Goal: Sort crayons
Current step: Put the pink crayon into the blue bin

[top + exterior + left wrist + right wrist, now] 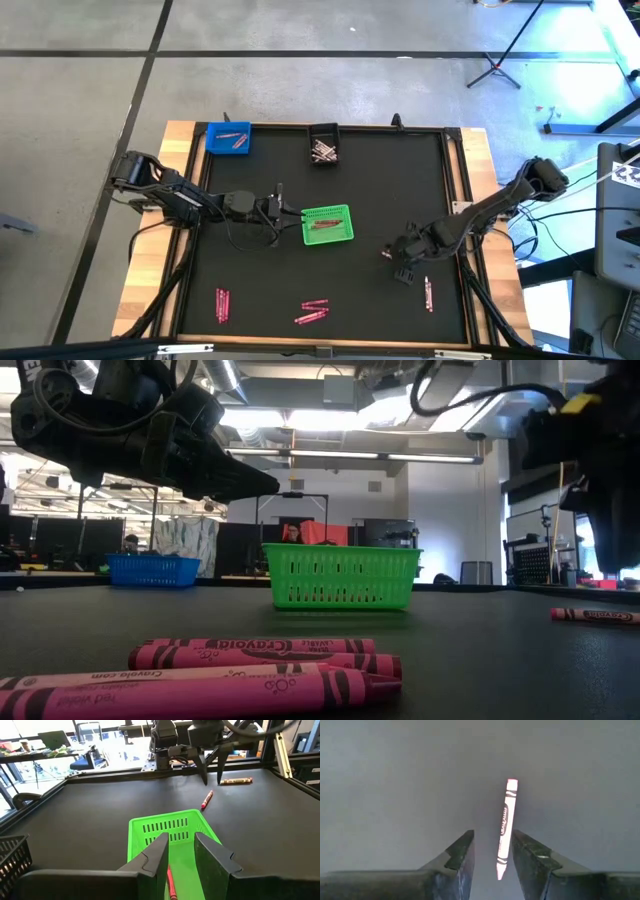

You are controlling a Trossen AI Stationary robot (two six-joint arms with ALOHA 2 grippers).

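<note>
Your crayons were thin paper-wrapped sticks, mostly pink to magenta with black bands; the nearest pile (230, 670) in the low view read "Crayola" on the wrappers. From above they sat in groups on the black table (250, 270): a pair at front left (221, 305), a cluster at front centre (312, 312), one at front right (428, 292), and one small one beside the right gripper (385, 254). More lay in the bins: some in the blue bin (228, 137) at the back left, pale ones in the black bin (323, 146) at the back centre, dark reddish ones in the green bin (327, 225) mid-table. Your left gripper (282, 208) hovered just beside the green bin's left edge, fingers (157, 855) apart and empty, with a red crayon (171, 885) in the bin showing between them, partly hidden. Your right gripper (492, 852) pointed down over a pink crayon (504, 827) lying on the table, fingers spread either side of it, not clamped. Whether the tips touched the table you couldn't tell. Crayon counts inside the bins were too small to make out from above, and the low view cut off the front pile at the frame edge.
</note>
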